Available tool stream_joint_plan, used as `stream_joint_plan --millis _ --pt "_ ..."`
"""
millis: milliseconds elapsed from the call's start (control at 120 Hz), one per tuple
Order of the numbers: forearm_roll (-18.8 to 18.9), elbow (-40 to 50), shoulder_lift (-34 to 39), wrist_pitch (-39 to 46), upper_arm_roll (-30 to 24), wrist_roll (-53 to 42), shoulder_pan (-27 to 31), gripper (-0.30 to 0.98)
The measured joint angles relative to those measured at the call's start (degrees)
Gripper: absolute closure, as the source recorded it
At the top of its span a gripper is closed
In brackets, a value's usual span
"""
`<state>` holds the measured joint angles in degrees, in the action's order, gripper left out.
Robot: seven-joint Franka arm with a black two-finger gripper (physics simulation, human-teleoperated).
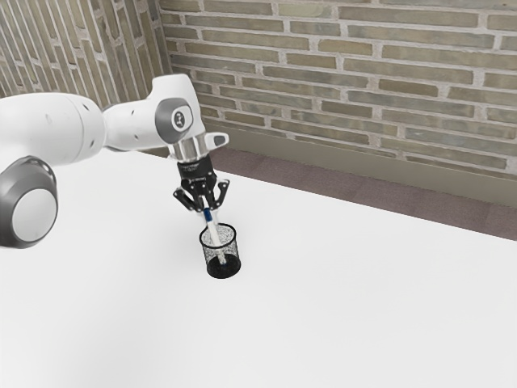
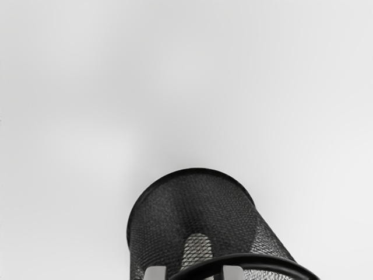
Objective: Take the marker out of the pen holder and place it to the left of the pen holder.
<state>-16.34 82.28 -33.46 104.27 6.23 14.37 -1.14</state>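
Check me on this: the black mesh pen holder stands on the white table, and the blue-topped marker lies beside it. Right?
Not quite: the marker isn't beside the pen holder but inside it, leaning, as the exterior view shows. The holder does stand on the white table.

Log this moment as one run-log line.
Gripper at top of marker; marker tilted, lower end inside pen holder; holder upright on table; grip on marker: cannot tell

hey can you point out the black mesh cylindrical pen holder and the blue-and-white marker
Black mesh cylindrical pen holder [image 1: 233, 252], exterior view: on its side wall.
Blue-and-white marker [image 1: 214, 234], exterior view: on its white barrel.
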Motion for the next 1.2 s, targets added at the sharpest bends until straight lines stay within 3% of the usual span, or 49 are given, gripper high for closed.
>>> stream_joint_plan --millis 200,400,508,800,1133,1200 --pt "2.12 -0.57 3.07 -1.35 0.07 0.23 0.05 0.74" --pt "4.28 -0.58 12.80 -6.19 0.03 0.33 -0.35 0.75" --pt "7.22 -0.48 14.38 -10.42 0.01 0.23 -0.36 0.74" --pt "14.76 5.16 9.55 -18.97 -0.09 -0.29 -0.83 0.76" --pt "16.03 5.39 2.31 -21.17 -0.36 -0.74 -1.14 0.76" --pt "15.82 5.13 2.06 -21.30 -0.39 -1.13 -0.98 0.64"
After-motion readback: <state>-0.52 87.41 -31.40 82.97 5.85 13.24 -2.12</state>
